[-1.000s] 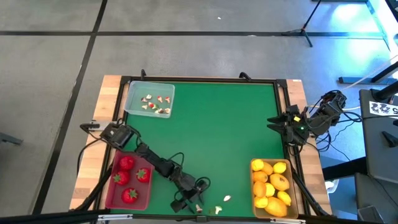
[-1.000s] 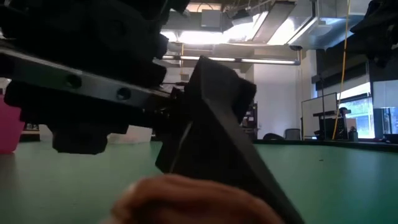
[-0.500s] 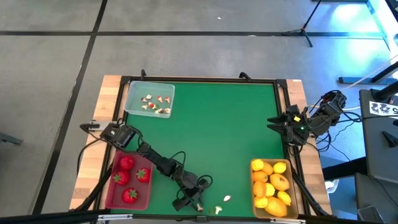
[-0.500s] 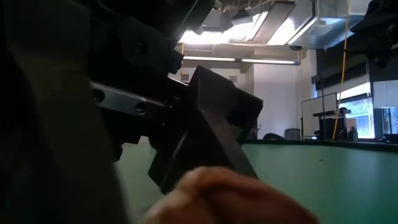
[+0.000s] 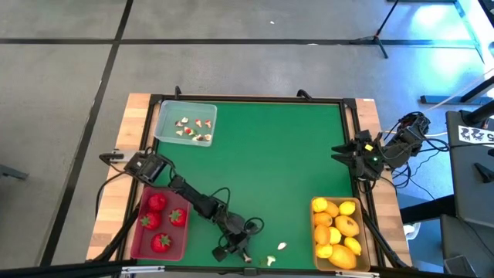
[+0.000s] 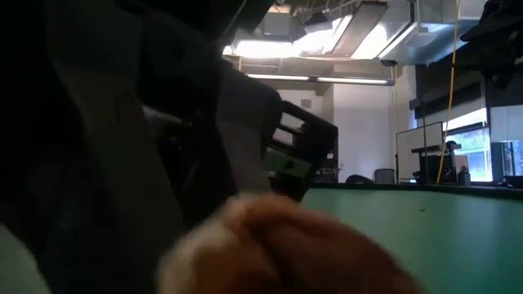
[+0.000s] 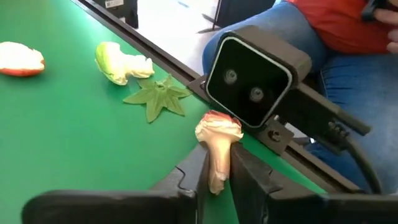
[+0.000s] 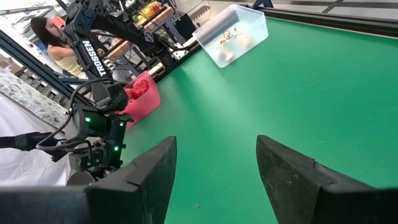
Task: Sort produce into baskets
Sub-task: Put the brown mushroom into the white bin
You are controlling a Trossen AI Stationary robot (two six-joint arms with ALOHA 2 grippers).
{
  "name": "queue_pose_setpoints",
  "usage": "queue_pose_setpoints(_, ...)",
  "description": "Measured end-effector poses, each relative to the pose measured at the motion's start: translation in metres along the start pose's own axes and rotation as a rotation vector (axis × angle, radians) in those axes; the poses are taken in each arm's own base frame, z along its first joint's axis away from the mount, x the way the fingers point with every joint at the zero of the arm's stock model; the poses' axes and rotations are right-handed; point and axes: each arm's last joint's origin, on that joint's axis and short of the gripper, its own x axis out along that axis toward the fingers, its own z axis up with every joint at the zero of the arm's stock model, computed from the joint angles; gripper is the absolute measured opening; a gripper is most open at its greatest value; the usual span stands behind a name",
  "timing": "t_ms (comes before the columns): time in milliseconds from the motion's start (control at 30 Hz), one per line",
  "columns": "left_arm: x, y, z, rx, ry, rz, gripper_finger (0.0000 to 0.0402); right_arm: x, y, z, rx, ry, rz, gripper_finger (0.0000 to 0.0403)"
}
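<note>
My left gripper (image 5: 241, 253) is low at the table's near edge, shut on a tiny white-and-red bit (image 7: 217, 134). Loose on the green mat beside it lie a pale green-white piece (image 7: 121, 62), a green leaf (image 7: 158, 96) and another white-and-red bit (image 7: 18, 59). Tomatoes lie in the pinkish-red basket (image 5: 139, 245) at the near left. The tan-yellow basket (image 5: 312, 224) at the near right holds lemons. White-and-red bits lie in the clear basket (image 5: 164, 116) at the far left. My right gripper (image 5: 347, 152) waits open at the right edge. My left gripper pinches the bit's pale lower part (image 7: 217, 177) between its two fingers. The fingers slant down toward the table's near edge. The bit stands upright, its red-edged top (image 7: 219, 121) sticking out past the fingertips. I cannot tell whether it rests on the mat or hangs just above it.
The black low camera (image 7: 255, 81) stands on the table's near rail right behind the held bit. A person in a red top and jeans sits beyond that rail. Two small white bits (image 5: 270, 261) (image 5: 282, 247) lie just right of my left gripper. The mat's middle is bare.
My left gripper has stayed in place at the near edge and shut its fingers on the white-and-red bit. In the low view its dark fingers have drawn together around the blurred bit.
</note>
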Motion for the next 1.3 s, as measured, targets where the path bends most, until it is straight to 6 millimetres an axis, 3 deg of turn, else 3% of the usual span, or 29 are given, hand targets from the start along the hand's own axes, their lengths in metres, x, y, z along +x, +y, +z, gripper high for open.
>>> queue_pose_setpoints(333, -0.046, 0.014, 0.033, -0.007, 0.105, 0.072, 0.0040, 0.000, 0.000, 0.000, 0.001, -0.001, 0.001, 0.0221)
queue_pose_setpoints(500, -0.092, 0.013, 0.050, 0.001, 0.273, 0.190, 0.0045, 0.000, 0.000, 0.000, -0.001, 0.000, -0.001, 0.0221)
queue_pose_setpoints(700, -0.158, 0.006, 0.063, -0.045, 0.338, 0.347, 0.0042, 0.000, 0.000, 0.000, -0.002, 0.001, -0.002, 0.0221)
queue_pose_setpoints(833, -0.207, 0.004, 0.061, -0.163, 0.329, 0.543, 0.0044, 0.000, 0.000, 0.000, -0.003, 0.001, -0.003, 0.0221)
queue_pose_setpoints(1033, -0.271, -0.004, 0.041, -0.331, 0.278, 0.948, 0.0052, 0.000, 0.000, 0.000, -0.003, 0.000, -0.003, 0.0221)
queue_pose_setpoints(1200, -0.316, -0.009, 0.023, -0.453, 0.194, 1.363, 0.0054, 0.000, 0.000, 0.000, -0.004, 0.000, -0.004, 0.0221)
queue_pose_setpoints(1300, -0.338, -0.008, 0.013, -0.525, 0.149, 1.523, 0.0054, 0.000, 0.000, 0.000, -0.007, 0.000, -0.005, 0.0221)
